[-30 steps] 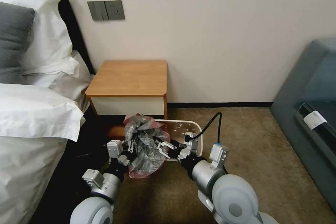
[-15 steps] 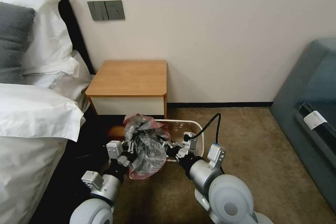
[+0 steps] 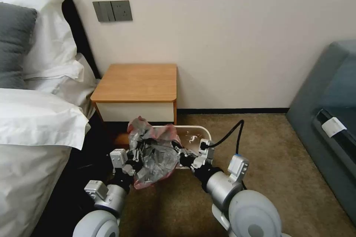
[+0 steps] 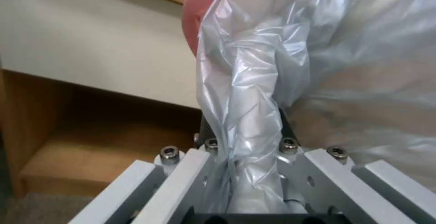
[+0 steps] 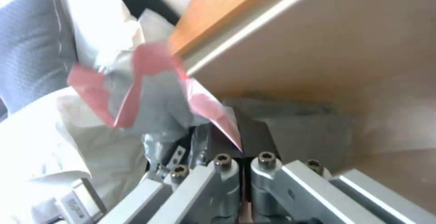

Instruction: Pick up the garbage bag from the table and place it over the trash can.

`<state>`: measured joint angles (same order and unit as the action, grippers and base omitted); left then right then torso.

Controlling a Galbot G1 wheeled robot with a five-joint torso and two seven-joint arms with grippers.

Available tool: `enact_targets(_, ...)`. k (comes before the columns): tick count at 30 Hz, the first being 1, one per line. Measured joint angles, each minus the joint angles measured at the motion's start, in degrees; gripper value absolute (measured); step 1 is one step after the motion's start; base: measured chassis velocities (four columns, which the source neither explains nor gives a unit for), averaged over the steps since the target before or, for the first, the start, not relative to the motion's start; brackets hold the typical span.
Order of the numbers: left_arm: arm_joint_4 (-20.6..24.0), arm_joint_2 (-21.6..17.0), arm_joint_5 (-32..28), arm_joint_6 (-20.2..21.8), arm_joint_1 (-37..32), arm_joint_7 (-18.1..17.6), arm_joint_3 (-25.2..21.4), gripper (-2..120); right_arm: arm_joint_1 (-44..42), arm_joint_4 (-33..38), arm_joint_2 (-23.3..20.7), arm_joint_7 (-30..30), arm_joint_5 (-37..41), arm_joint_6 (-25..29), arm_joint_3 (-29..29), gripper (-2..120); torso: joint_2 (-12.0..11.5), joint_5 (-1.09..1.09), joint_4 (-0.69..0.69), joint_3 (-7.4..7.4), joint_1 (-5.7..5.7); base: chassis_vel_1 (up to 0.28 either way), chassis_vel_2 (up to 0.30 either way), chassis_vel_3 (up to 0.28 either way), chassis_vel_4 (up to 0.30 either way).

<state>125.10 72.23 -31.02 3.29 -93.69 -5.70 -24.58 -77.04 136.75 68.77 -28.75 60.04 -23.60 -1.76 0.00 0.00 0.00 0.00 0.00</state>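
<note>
Now, counts:
Garbage bag (image 3: 154,155): one, apparently draped at the trash can (image 3: 198,133).
Left end effector (image 3: 136,157): clamps bag.
Right end effector (image 3: 177,150): pinches pink rim.
Desk (image 3: 137,83): one.

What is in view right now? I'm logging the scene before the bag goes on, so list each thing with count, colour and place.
garbage bag: one, grey with pinkish-red rim, held over the bin's left side
trash can: one, beige, on the carpet before the table
table: one, orange-brown top, against the wall
bed: one, white linen, left
grey pillow: one, on the bed
wall switches: grey, above the table
sofa: one, blue-grey, right
left gripper: shut on the bag
right gripper: shut on the bag's rim
</note>
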Motion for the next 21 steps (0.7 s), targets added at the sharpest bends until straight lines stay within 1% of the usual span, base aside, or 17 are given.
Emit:
enact_targets(6,-0.59,0.25,-0.16,1.01,0.26,-1.99,-0.07,6,-0.79,1.44,-0.42,-0.02,0.02,-0.04,-2.36,0,0.0,0.0,0.0,0.0,0.0,0.0,0.0,0.0,0.0)
enact_targets(9,-0.72,0.33,-1.24,2.13,0.61,-4.01,-0.22,6,-1.64,2.53,-0.93,-0.03,0.14,-0.26,-4.44,0,0.0,0.0,0.0,0.0,0.0,0.0,0.0,0.0,0.0)
enact_targets(21,-0.78,0.3,-3.31,2.94,1.31,-6.25,-1.59,6,-3.32,3.5,-1.27,-1.11,0.24,-0.59,-8.33,0,0.0,0.0,0.0,0.0,0.0,0.0,0.0,0.0,0.0)
